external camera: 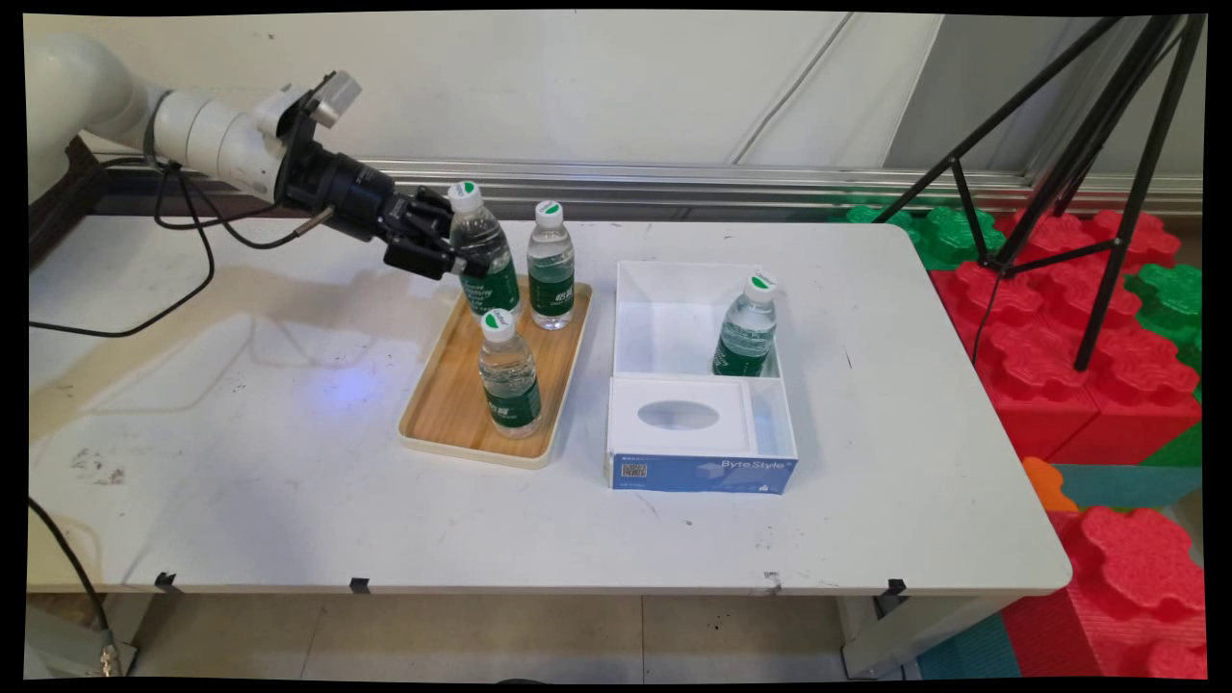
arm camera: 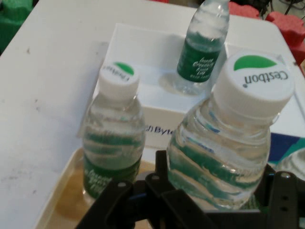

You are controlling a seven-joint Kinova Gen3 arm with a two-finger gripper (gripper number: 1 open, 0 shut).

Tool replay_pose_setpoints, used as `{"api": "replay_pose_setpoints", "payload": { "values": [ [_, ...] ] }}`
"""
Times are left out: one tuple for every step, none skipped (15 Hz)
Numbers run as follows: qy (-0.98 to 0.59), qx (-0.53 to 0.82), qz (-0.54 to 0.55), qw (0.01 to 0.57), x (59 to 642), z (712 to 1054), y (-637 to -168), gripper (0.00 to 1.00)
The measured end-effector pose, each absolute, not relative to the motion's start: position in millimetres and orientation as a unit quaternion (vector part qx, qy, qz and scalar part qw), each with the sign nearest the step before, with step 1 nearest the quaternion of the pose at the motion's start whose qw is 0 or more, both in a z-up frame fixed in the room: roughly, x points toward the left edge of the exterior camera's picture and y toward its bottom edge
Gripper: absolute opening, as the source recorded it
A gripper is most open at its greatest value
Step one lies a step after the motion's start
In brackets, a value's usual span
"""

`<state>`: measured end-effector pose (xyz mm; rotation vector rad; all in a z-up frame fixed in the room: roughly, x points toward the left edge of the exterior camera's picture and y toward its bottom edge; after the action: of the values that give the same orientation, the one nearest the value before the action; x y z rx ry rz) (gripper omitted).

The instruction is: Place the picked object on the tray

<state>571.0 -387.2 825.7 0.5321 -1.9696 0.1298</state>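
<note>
- Gripping the rear-left bottle (external camera: 484, 252) at mid-body, gripper (external camera: 450, 252) reaching in sideways from the left, jaws clamped on its clear ribbed wall, one finger (external camera: 423, 258) dark against the plastic.
- Tilting that bottle slightly, top leaning toward the hand, base at or just above the back left corner of the wooden tray (external camera: 438, 409); impossible to tell whether lifted or touching.
- Filling the hand view with the same bottle (arm camera: 228, 152), white cap close to the lens, linkage wrapping it from below.
- Leaving two more bottles upright on the tray: one just beside the held one (external camera: 551, 268), one nearer the front (external camera: 509, 375), spaced enough for side access.
- Standing a fourth bottle (external camera: 746, 325) in the open white box (external camera: 630, 318), far compartment, right side, apart from the tray.
- Resting everything on the white table (external camera: 241, 462).
</note>
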Motion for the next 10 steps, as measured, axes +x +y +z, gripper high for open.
{"api": "replay_pose_setpoints", "payload": {
  "values": [
    [-0.824, 0.224, 0.056, 0.518, 574, 822, -388, 0.00],
    [-0.825, 0.225, 0.057, 0.516, 576, 820, -388, 0.00],
    [-0.826, 0.226, 0.059, 0.513, 579, 817, -388, 0.00],
    [-0.827, 0.227, 0.060, 0.511, 581, 815, -389, 0.00],
    [-0.828, 0.228, 0.062, 0.508, 584, 812, -390, 0.00],
    [-0.829, 0.229, 0.063, 0.506, 585, 810, -390, 0.00],
    [-0.830, 0.230, 0.064, 0.504, 588, 808, -391, 0.00],
    [-0.831, 0.231, 0.065, 0.503, 589, 806, -391, 0.00],
    [-0.831, 0.232, 0.067, 0.501, 591, 803, -393, 0.00],
    [-0.832, 0.232, 0.068, 0.500, 592, 802, -393, 0.00]
  ]
}}
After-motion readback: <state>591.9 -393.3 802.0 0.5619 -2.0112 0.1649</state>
